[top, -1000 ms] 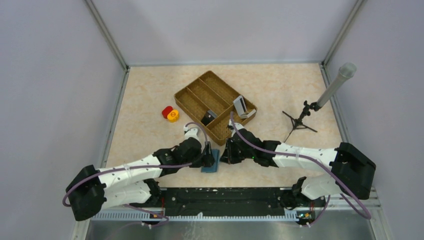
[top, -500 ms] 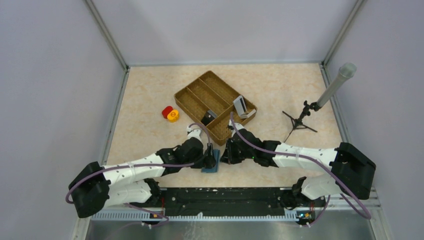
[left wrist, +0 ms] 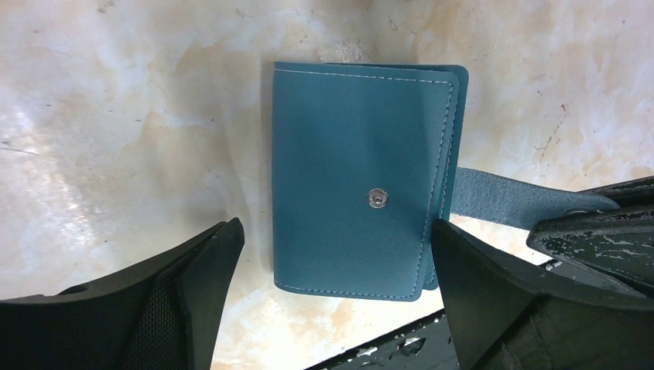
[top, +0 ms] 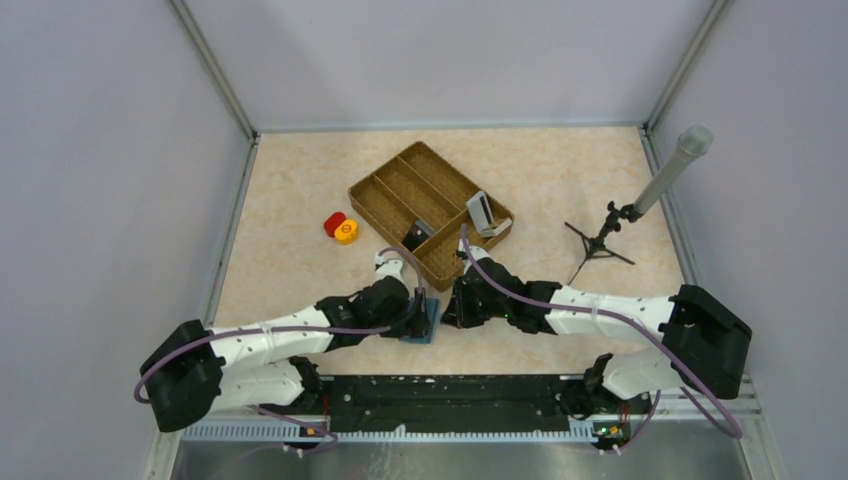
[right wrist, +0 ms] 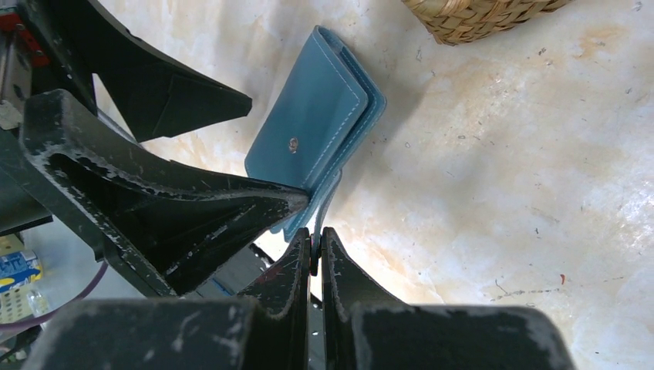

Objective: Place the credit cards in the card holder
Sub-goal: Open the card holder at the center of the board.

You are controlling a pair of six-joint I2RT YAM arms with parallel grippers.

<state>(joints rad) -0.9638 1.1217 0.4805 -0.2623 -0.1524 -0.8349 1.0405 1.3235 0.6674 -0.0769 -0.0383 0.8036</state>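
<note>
Marbled beige tabletop (left wrist: pixel 116 116) under teal card holder (left wrist: pixel 347 139), silver snap stud (left wrist: pixel 377 198)

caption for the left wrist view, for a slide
Open left gripper straddles the folded blue wallet; shut right gripper pinches its tab

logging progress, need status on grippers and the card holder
Left gripper open, astride the card holder. Right gripper shut on its closing tab. Card holder folded shut, tab side tilted up. Credit cards in woven tray; nothing in the way.

Bright even light; soft shadows; sharp focus.
</note>
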